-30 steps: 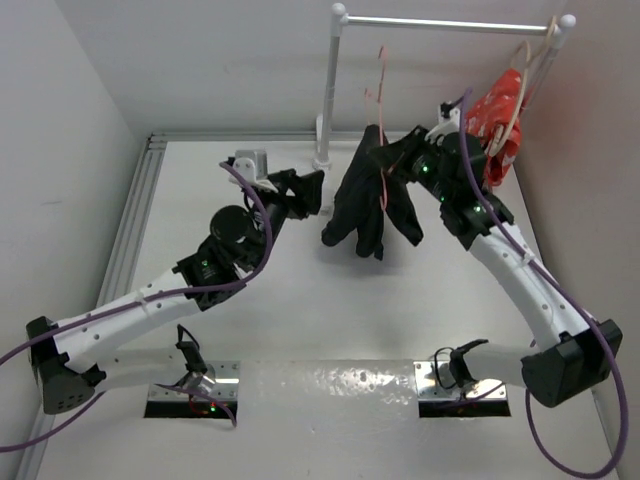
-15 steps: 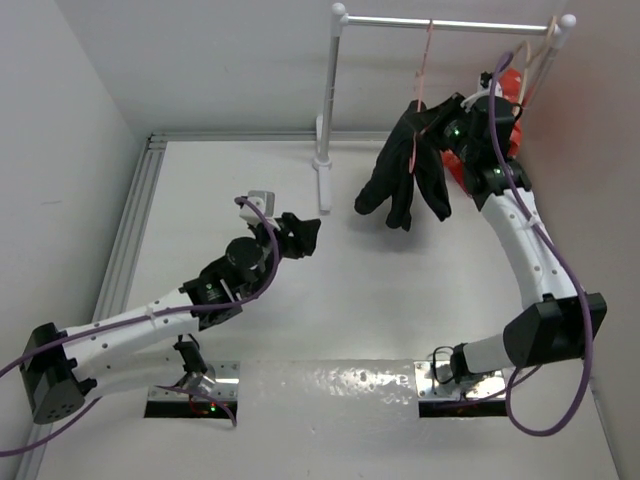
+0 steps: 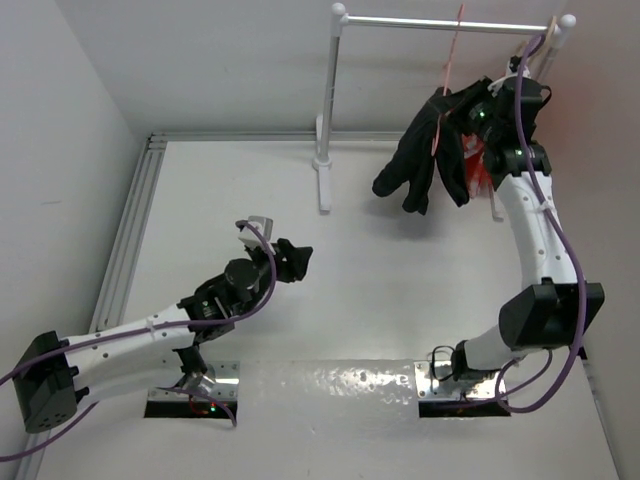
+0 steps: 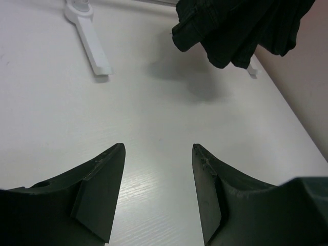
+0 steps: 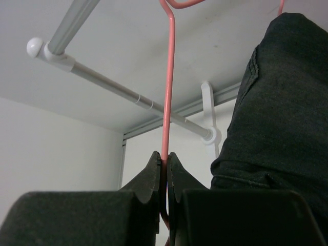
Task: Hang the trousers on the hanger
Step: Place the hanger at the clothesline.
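The black trousers [image 3: 425,150] hang draped over the thin pink-red hanger [image 3: 450,60], whose wire rises to the rail. My right gripper [image 3: 470,120] is shut on the hanger wire [image 5: 167,102] and holds it high by the rail, with the trousers [image 5: 279,113] beside the fingers. My left gripper [image 3: 297,258] is open and empty, low over the table, well left of the trousers, which show at the top of the left wrist view [image 4: 236,25].
A white clothes rail [image 3: 440,22] on a post [image 3: 325,110] stands at the back. A red patterned cloth [image 3: 480,165] on a beige hanger [image 3: 530,50] hangs at the rail's right end, behind my right arm. A wall is close on the right.
My right gripper has lifted the hanger with the trousers up and to the right, towards the rail. My left arm has come down towards the table.
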Controlling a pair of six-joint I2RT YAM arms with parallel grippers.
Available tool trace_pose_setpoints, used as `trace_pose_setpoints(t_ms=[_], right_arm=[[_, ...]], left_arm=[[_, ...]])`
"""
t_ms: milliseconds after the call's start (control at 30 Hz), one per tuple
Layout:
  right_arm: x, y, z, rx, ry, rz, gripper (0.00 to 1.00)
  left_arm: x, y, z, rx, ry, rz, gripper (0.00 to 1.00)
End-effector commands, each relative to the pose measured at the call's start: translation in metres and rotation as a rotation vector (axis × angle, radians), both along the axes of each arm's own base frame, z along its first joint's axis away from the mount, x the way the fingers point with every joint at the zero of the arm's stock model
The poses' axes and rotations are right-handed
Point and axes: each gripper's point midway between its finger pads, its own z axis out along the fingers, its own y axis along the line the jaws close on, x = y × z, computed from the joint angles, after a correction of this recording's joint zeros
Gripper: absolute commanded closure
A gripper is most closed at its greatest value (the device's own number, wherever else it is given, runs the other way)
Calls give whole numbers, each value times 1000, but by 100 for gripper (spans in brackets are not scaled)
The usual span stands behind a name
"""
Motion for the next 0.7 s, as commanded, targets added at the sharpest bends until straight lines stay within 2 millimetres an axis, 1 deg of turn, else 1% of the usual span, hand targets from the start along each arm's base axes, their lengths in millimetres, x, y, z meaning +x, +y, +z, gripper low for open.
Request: trace_pose_setpoints(t_ms=[0, 67, 100, 133, 167, 233, 267, 300, 367, 400, 433, 467, 500, 533, 567, 600, 633, 667], right_arm=[[9, -13, 66, -15, -200, -11, 100], [16, -16, 61, -9, -187, -11, 100], [21, -17, 55, -8, -173, -8, 100], [24, -20, 54, -11, -172, -12, 100], [26, -21, 53, -11, -167, -14, 100], [32, -25, 39, -10, -135, -20, 100], [32, -25, 36, -11, -131, -17, 100], [33, -25, 24, -11, -108, -15, 100], [34, -25, 16, -15, -99, -16, 100], [33, -26, 3, -13, -73, -17, 100], [32, -26, -5, -6, -59, -17, 100], [31, -25, -6, -2, -73, -14, 100], [23, -23, -20, 5, -55, -12, 100], [20, -24, -20, 14, -68, -19, 95], [17, -25, -19, 15, -85, -26, 76], [11, -27, -23, 10, -86, -39, 65], [8, -26, -21, 8, -96, -40, 53], [5, -28, -20, 3, -101, -44, 31]], left_arm=[[1, -1, 24, -64, -61, -7, 48], [1, -2, 24, -78, -58, -11, 48], [0, -4, 24, -81, -58, -19, 48], [-2, -8, 26, -87, -61, -41, 48], [-2, -9, 24, -80, -59, -46, 48], [-2, -8, 24, -76, -54, -44, 48], [-2, -7, 26, -84, -58, -43, 48], [-2, -7, 26, -85, -59, -43, 48], [-2, -6, 27, -86, -64, -38, 48], [-1, -6, 25, -78, -59, -35, 48], [-1, -7, 24, -75, -54, -37, 48], [-1, -8, 23, -72, -51, -40, 48], [-2, -8, 23, -75, -52, -43, 48], [-2, -8, 23, -75, -54, -43, 48], [-1, -8, 23, -72, -54, -40, 47], [0, -8, 22, -65, -49, -37, 47], [1, -8, 19, -53, -39, -32, 47], [2, -8, 17, -43, -31, -26, 46]])
